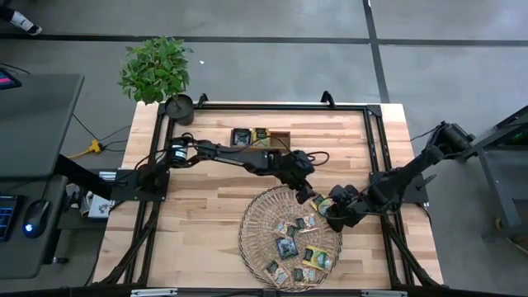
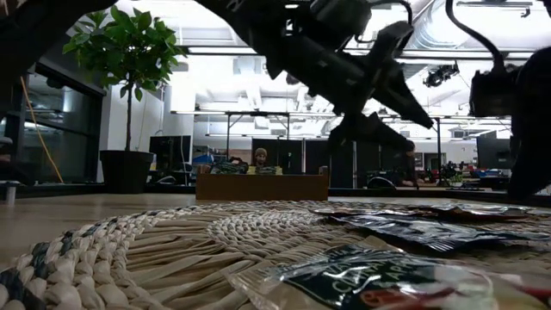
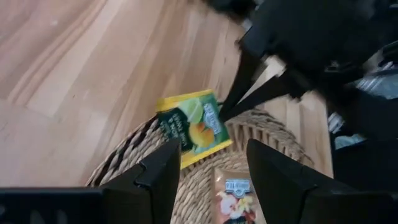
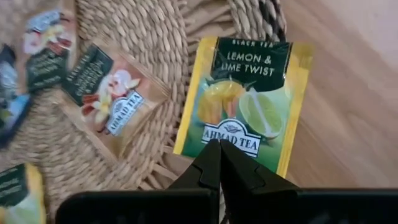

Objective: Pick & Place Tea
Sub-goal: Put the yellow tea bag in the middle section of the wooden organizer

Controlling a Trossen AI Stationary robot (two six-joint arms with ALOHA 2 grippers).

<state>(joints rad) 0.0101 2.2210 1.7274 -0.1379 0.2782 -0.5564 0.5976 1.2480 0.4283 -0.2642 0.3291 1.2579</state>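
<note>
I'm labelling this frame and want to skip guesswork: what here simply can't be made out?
- Labels of the small sachets in the round woven tray: too small in the high view.
- Contents of the brown wooden box: hidden by its wall in the low view.
- Lower edge of the yellow-green lemon tea sachet: covered by the right hand in its wrist view.

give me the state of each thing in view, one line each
left gripper: open, hovering over the tray's rim
right gripper: shut on the lemon tea sachet
lemon tea sachet: pinched at one edge, lying across the tray's rim
woven tray: on the table, holding loose sachets
wooden box: open-topped, a few sachets inside
potted plant: upright at the table's corner
</note>
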